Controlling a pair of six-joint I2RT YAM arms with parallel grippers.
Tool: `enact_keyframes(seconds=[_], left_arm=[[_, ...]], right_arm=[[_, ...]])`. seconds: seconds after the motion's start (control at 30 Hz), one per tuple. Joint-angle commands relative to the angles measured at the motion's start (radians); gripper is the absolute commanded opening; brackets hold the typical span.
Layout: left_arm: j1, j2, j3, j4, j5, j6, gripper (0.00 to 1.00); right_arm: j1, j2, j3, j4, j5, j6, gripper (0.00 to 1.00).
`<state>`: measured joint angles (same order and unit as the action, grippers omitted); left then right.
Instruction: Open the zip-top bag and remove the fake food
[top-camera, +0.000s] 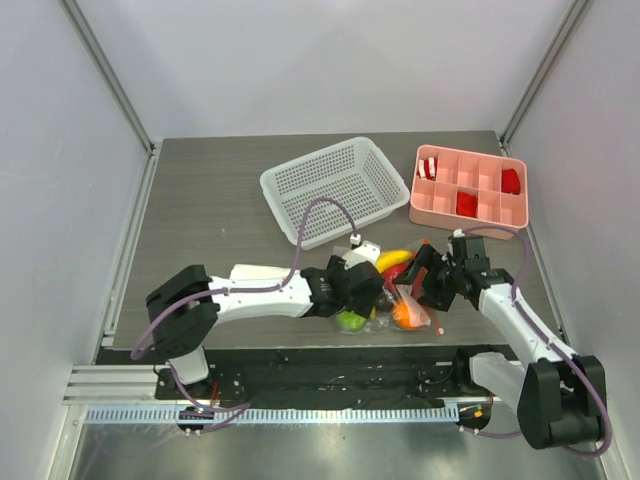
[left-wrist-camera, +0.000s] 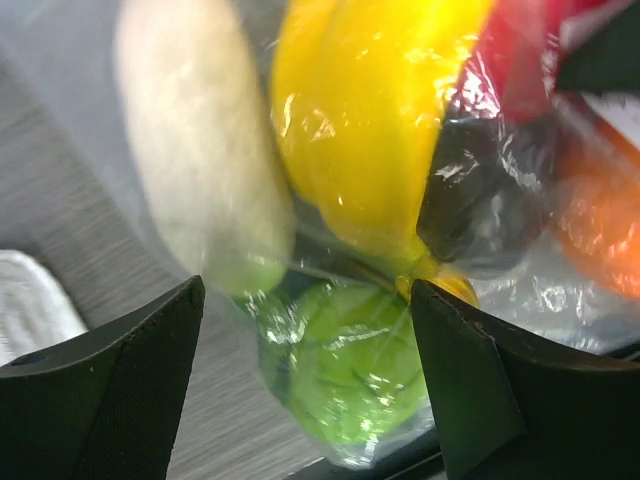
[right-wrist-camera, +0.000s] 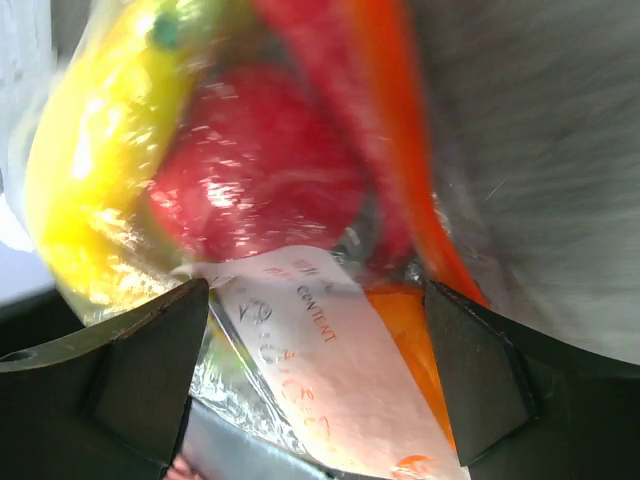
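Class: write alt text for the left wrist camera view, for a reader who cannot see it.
Close up, a clear zip-top bag fills the frame, packed with fake food: a white radish, yellow banana, green apple and a dark piece. The left pincer stands open at the bottom edge, its black fingers either side of the green apple.

Zip-top bag (left-wrist-camera: 540, 295): clear plastic film, glossy and crinkled.
Bananas (left-wrist-camera: 370, 120): smooth yellow plastic, shiny.
Radish (left-wrist-camera: 200, 150): white, matt.
Green apple (left-wrist-camera: 350, 375): glossy plastic.
Bag label (right-wrist-camera: 300, 350): white, paper-like, printed.
My left finger pads (left-wrist-camera: 110, 400): black, matt, finely textured.
Table (top-camera: 220, 190): dark wood grain, matt.
Basket (top-camera: 335, 195): white perforated plastic.
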<state>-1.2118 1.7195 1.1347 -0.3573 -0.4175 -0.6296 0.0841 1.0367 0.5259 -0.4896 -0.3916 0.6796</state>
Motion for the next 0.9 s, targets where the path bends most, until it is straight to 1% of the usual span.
enact_keyframes(seconds=[0.0,0.07,0.1,0.13,0.17,0.2,0.23,0.27,0.33,0.4,0.5,0.6,0.63,0.7,0.73,0.77,0.83,0.87], left_arm=[[-0.005,0.006,0.051,-0.026,-0.034,0.053,0.83],[-0.038,-0.035,0.062,-0.029,-0.035,0.067,0.84],[-0.055,-0.053,0.065,-0.028,-0.061,0.089,0.85],[-0.074,-0.069,0.069,-0.028,-0.076,0.105,0.86],[-0.098,-0.101,0.073,-0.011,-0.093,0.128,0.87],[-0.139,-0.115,0.073,-0.002,-0.145,0.148,0.88],[-0.161,-0.126,0.071,0.007,-0.165,0.177,0.89],[-0.178,-0.138,0.062,0.039,-0.188,0.192,0.89],[-0.219,-0.169,0.036,0.090,-0.224,0.244,0.89],[-0.248,-0.184,-0.006,0.182,-0.224,0.280,0.88],[-0.270,-0.178,-0.027,0.263,-0.196,0.344,0.88],[-0.269,-0.169,-0.013,0.271,-0.190,0.321,0.89],[-0.258,-0.182,-0.009,0.270,-0.178,0.308,0.91],[-0.241,-0.196,0.003,0.267,-0.095,0.259,0.92],[-0.235,-0.211,0.028,0.236,-0.067,0.242,0.92],[-0.224,-0.218,0.039,0.222,-0.047,0.228,0.92],[-0.223,-0.239,0.059,0.198,0.005,0.203,0.92],[-0.221,-0.262,0.062,0.183,0.014,0.197,0.93]], right_arm=[[0.072,-0.128,-0.037,0.014,-0.141,0.129,0.94],[0.074,-0.185,-0.011,-0.015,-0.136,0.138,0.94],[0.074,-0.196,0.008,-0.039,-0.113,0.120,0.94],[0.072,-0.202,0.060,-0.073,-0.068,0.103,0.94],[0.071,-0.202,0.089,-0.143,0.036,0.088,0.94],[0.071,-0.201,0.117,-0.173,0.103,0.054,0.94],[0.069,-0.196,0.175,-0.199,0.153,0.037,0.94],[0.068,-0.184,0.206,-0.248,0.256,0.020,0.94],[0.037,-0.162,0.293,-0.288,0.327,-0.024,0.94],[-0.007,-0.124,0.331,-0.316,0.371,-0.046,0.95],[-0.041,-0.101,0.345,-0.316,0.326,-0.057,0.95],[-0.058,-0.077,0.297,-0.270,0.335,-0.051,0.96],[-0.072,-0.067,0.260,-0.250,0.312,-0.043,0.98],[-0.124,-0.047,0.212,-0.138,0.217,-0.035,0.98],[-0.138,-0.032,0.165,-0.095,0.162,-0.028,0.98],[-0.159,-0.021,0.142,-0.010,0.143,-0.002,0.98],[-0.178,0.005,0.085,0.078,0.114,0.008,0.98],[-0.187,0.011,0.076,0.136,0.134,0.012,0.98]])
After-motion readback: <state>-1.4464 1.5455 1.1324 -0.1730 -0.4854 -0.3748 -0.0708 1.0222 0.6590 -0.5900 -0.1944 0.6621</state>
